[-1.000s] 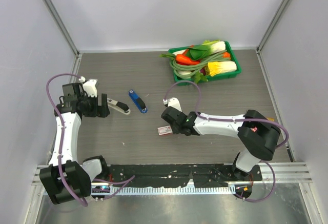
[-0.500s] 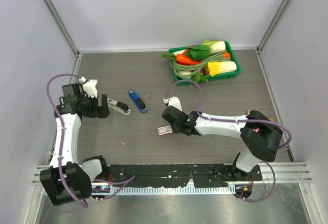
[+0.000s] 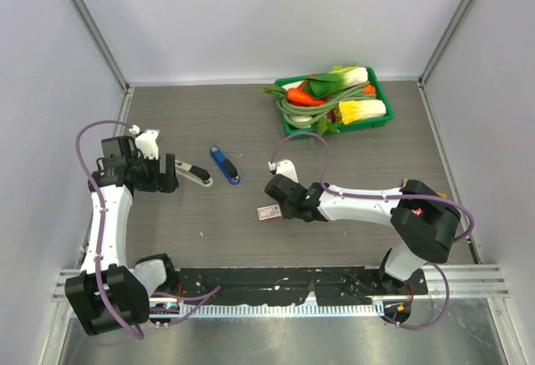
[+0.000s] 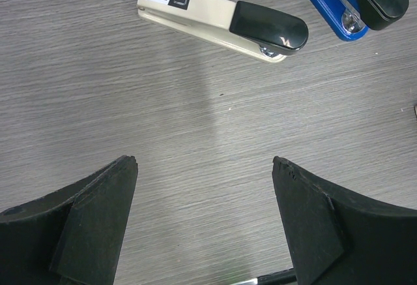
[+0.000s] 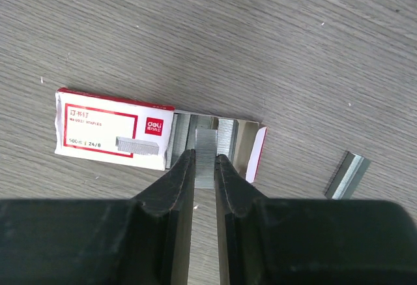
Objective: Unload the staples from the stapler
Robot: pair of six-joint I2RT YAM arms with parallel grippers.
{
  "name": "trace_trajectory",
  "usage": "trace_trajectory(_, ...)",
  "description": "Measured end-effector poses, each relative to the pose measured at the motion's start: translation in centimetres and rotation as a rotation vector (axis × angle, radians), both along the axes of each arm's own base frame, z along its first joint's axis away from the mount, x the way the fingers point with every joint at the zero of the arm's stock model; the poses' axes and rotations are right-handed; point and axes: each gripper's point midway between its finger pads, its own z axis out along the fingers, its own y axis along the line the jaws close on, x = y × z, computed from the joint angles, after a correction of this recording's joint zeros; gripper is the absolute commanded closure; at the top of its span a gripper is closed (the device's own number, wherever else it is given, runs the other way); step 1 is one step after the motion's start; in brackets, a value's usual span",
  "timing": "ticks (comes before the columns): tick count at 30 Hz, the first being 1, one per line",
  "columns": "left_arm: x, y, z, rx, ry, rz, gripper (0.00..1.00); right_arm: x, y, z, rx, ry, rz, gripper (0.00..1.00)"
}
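Note:
The blue stapler (image 3: 224,165) with its black top lies on the table left of centre; its end shows at the top right of the left wrist view (image 4: 324,2). My left gripper (image 3: 172,173) hovers open to the left of it (image 4: 203,162), nothing between its fingers. My right gripper (image 3: 278,200) is shut on a silver strip of staples (image 5: 206,161), held over the open end of a white-and-red staple box (image 5: 114,138). More strips lie inside that box.
A beige stapler with a black top (image 4: 215,19) lies between my left gripper and the blue one (image 3: 198,176). A loose staple strip (image 5: 347,175) lies right of the box. A green tray (image 3: 380,89) of toy vegetables sits at the back right.
My right wrist has edged slightly to the right beside the box. The left arm and both staplers have not moved.

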Motion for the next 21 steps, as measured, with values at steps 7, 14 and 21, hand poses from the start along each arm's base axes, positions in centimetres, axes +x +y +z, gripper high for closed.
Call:
trace_trajectory(7,0.0,0.01,0.09,0.002,-0.004,0.0,0.11,-0.12,-0.01,-0.68,-0.012,0.013,0.001,0.79)
trace_trajectory(14,-0.02,0.0,0.07,0.001,-0.003,-0.001,0.11,-0.09,0.05,-0.86,-0.011,0.014,0.0,0.68)
trace_trajectory(21,-0.04,-0.01,0.07,0.001,-0.003,-0.001,0.11,-0.08,0.05,-0.86,-0.011,0.013,0.0,0.67)
